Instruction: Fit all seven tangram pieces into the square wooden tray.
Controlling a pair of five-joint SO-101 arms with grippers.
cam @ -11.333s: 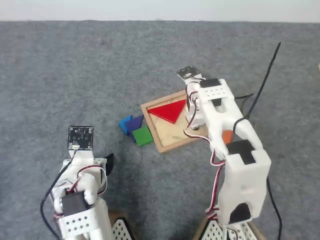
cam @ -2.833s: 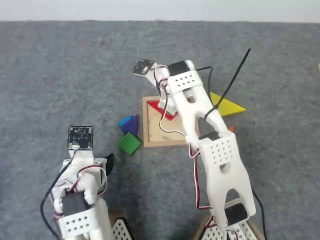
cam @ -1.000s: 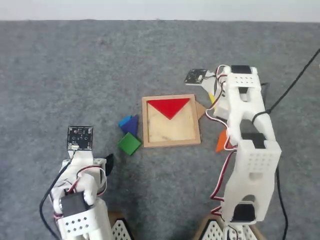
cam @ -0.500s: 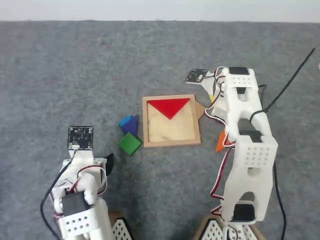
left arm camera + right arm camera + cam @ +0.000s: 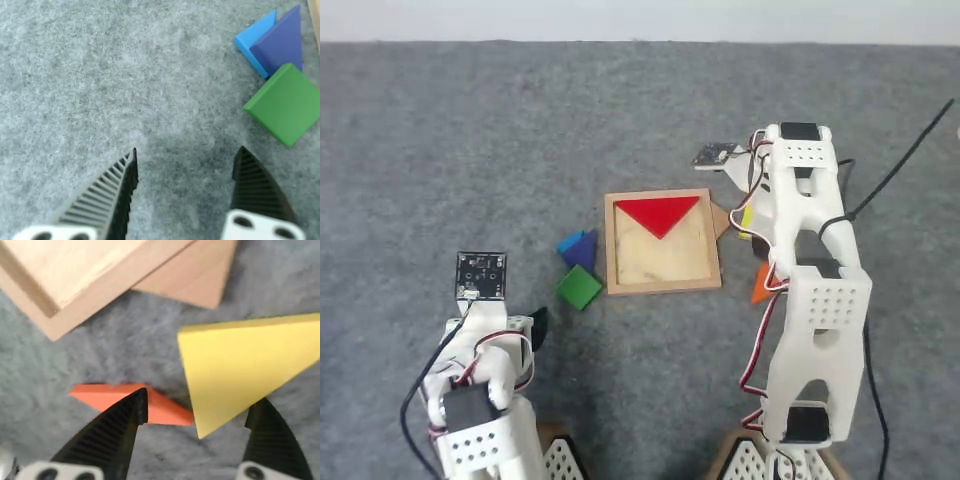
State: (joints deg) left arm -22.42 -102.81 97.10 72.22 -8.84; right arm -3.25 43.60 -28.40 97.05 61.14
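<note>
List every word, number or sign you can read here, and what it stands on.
None can be read.
The wooden tray, red triangle, yellow triangle, orange piece and green square carry no print.
The dark board on the left arm's wrist shows only specks, too small to read.

I see a grey, felt-like carpet surface [image 5: 470, 130] and, beyond it, a pale strip [image 5: 620, 20], possibly a wall.

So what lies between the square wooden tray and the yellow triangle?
A plain wooden triangle, beside the tray, apart from the yellow triangle; right wrist view.
</note>
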